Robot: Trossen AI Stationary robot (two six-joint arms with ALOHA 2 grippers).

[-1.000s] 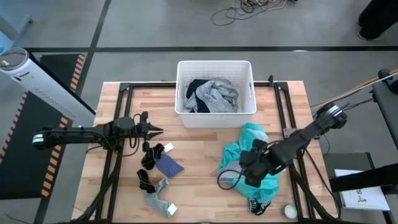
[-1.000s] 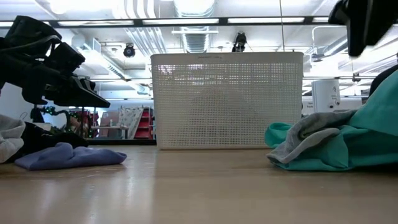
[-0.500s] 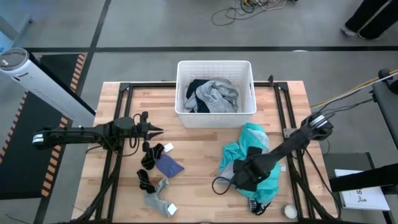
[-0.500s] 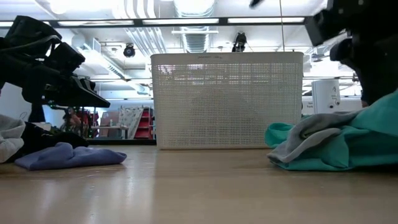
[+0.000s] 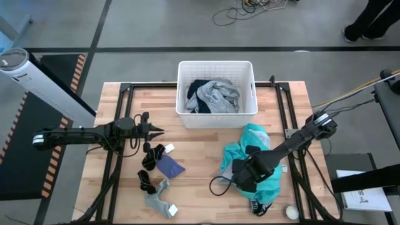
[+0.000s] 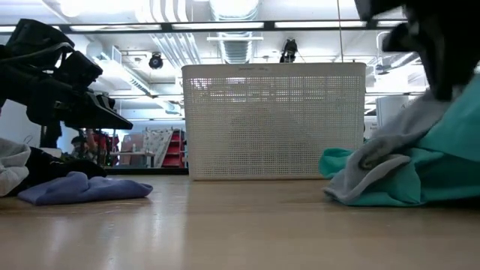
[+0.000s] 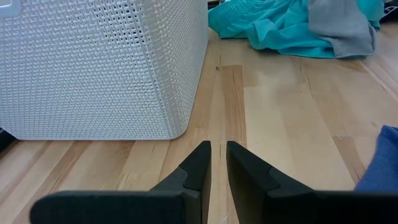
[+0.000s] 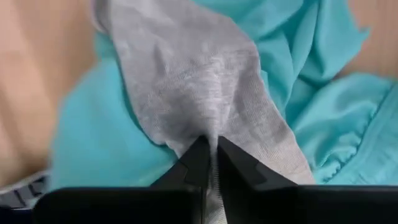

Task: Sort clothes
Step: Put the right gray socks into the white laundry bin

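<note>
A grey sock [image 8: 186, 74] lies on a bright teal garment [image 5: 256, 140] at the table's near right. My right gripper [image 5: 240, 177] is over it, shut on the sock. The low view shows the sock [image 6: 375, 154] drawn up from the teal heap [image 6: 420, 180]. My left gripper [image 7: 217, 155] waits above the table's left side [image 5: 156, 131], slightly open, with nothing between its fingers. A blue-purple cloth [image 5: 170, 167], black socks [image 5: 153, 155] and grey socks [image 5: 159, 190] lie near the left. My right gripper pinches a raised fold of the grey sock [image 8: 210, 134] between its two fingers. It comes from above, slanting down from the table's right. The fold is pulled up into a ridge, and the rest of the sock still lies on the teal garment.
A white ribbed basket [image 5: 181, 94] at the far middle holds grey and dark garments [image 5: 215, 95]. A small white ball [image 5: 291, 212] lies at the near right edge. Bare wood lies between the basket and the near edge.
My right gripper has moved down over the teal garment and has taken hold of the grey sock. The sock's upper part now rises toward the gripper in the low view, while the teal garment stays where it was.
</note>
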